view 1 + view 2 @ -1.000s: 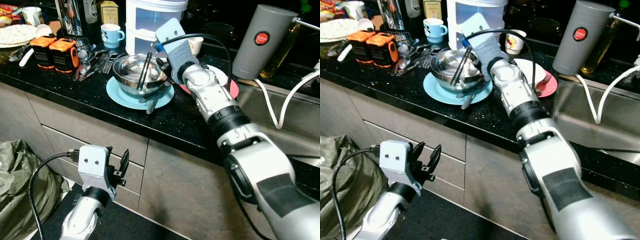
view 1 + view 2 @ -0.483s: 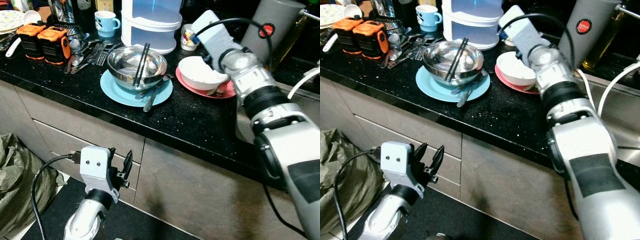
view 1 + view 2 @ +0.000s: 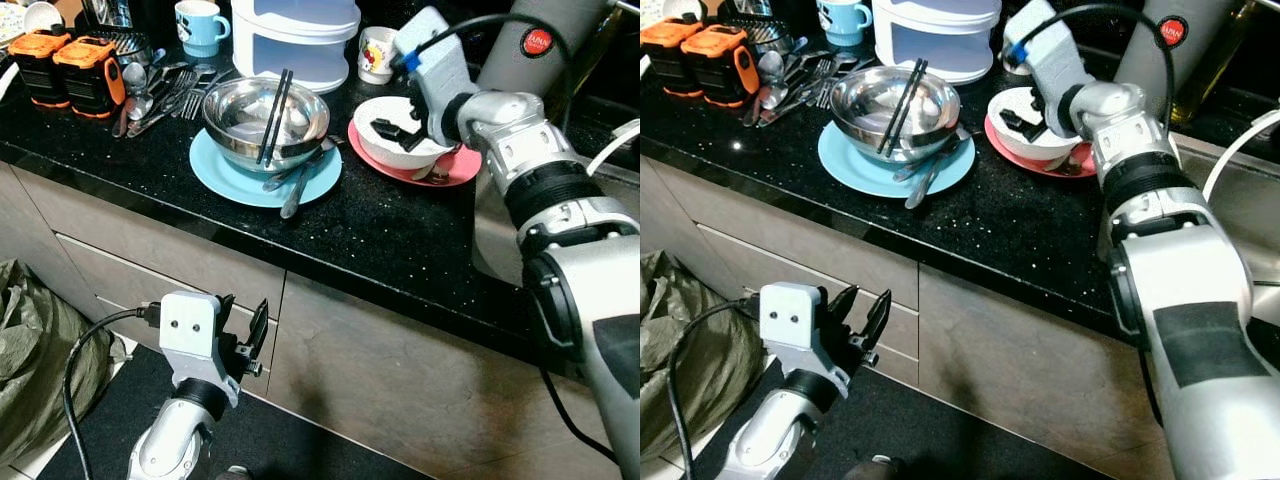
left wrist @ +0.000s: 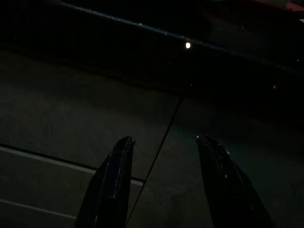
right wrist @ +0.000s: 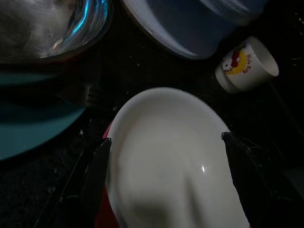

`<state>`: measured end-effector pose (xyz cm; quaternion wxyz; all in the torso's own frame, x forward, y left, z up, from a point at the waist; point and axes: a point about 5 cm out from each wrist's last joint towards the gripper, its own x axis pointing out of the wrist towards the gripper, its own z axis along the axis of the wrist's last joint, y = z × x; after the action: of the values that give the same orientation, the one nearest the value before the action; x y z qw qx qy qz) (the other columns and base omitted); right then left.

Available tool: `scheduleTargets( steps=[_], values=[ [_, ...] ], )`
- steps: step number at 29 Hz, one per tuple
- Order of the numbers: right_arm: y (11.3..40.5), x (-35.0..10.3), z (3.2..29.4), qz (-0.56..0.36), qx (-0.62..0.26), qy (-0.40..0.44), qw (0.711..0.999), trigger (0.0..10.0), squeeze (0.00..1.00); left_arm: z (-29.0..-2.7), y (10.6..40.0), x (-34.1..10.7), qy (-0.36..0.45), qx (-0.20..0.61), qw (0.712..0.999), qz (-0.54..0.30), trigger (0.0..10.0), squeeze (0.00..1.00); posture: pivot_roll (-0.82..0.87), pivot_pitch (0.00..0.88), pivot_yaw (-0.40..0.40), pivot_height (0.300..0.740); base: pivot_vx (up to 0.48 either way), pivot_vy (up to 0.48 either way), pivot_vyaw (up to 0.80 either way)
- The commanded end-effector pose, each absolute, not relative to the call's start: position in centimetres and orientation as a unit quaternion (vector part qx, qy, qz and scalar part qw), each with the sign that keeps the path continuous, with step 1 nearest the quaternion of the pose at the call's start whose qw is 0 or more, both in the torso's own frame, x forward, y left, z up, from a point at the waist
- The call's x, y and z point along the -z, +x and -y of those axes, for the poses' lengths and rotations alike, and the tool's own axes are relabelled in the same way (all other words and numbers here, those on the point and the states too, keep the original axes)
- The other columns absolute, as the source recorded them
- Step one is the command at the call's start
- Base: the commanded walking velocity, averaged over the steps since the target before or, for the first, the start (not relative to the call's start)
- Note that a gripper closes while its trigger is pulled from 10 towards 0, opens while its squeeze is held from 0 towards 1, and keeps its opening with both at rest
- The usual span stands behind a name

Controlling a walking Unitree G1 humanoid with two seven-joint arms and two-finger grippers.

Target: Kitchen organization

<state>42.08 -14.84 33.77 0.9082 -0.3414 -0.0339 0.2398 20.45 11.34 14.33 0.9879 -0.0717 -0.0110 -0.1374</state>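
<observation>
1. Since a second ago the right arm has swung from the steel bowl (image 3: pixel 265 122) across to the white bowl (image 3: pixel 398 146), and its right claw (image 3: pixel 394 129) now hangs directly over that bowl's hollow
2. Right claw's fingers (image 5: pixel 97 183) stand spread apart, one outside each side of the white rim, gripping nothing yet
3. White bowl sits on a red plate (image 3: pixel 447 172) on the black tabletop (image 3: pixel 380 240), just right of the blue plate (image 3: pixel 222 172) carrying the steel bowl and black chopsticks (image 3: pixel 273 110)
4. Bowl lies straight below the right claw, so a short descent looks enough
5. Left claw (image 3: pixel 240 337) hangs low by the drawer fronts, fingers parted, far from it
</observation>
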Motion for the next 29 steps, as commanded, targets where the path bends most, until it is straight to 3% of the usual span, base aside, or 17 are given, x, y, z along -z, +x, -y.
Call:
scheduleTargets(
  steps=[1,8,16,20,21,22,29],
  values=[
    [42.1,-32.5,14.9,0.003,-0.256,-0.376,0.891,10.0,0.00,-11.3,20.2,-14.5,-0.078,0.136,0.988,0.009,10.0,0.00,0.14,0.129,-0.115,0.740,0.000,0.000,0.00],
    [42.0,-32.0,14.5,-0.012,-0.283,-0.360,0.889,10.0,0.00,-11.3,20.3,-14.5,-0.079,0.136,0.988,0.008,10.0,0.00,0.14,0.127,-0.114,0.740,0.000,0.000,0.00],
    [42.3,-30.6,15.2,-0.074,-0.234,-0.450,0.859,10.0,0.00,-11.3,20.4,-14.5,-0.079,0.137,0.987,0.007,10.0,0.00,0.14,0.125,-0.113,0.740,0.000,0.000,0.00],
    [42.4,-30.4,15.2,-0.082,-0.229,-0.453,0.858,10.0,0.00,-11.3,20.4,-14.5,-0.079,0.136,0.988,0.008,10.0,0.00,0.14,0.123,-0.113,0.740,0.000,0.000,0.00],
    [42.4,-30.4,15.2,-0.083,-0.228,-0.453,0.858,7.5,0.00,-11.3,20.4,-14.5,-0.079,0.135,0.988,0.008,10.0,0.00,0.14,0.124,-0.113,0.740,0.000,0.000,0.00],
    [42.4,-30.5,15.0,-0.081,-0.230,-0.449,0.860,0.0,0.00,-11.3,20.4,-14.5,-0.079,0.135,0.988,0.008,10.0,0.00,0.14,0.122,-0.113,0.740,0.000,0.000,0.00],
    [42.4,-30.7,14.5,-0.076,-0.242,-0.440,0.861,0.0,0.00,-11.2,20.5,-14.4,-0.079,0.135,0.988,0.008,10.0,0.00,0.14,0.112,-0.114,0.740,0.000,0.000,0.00]
  ],
)
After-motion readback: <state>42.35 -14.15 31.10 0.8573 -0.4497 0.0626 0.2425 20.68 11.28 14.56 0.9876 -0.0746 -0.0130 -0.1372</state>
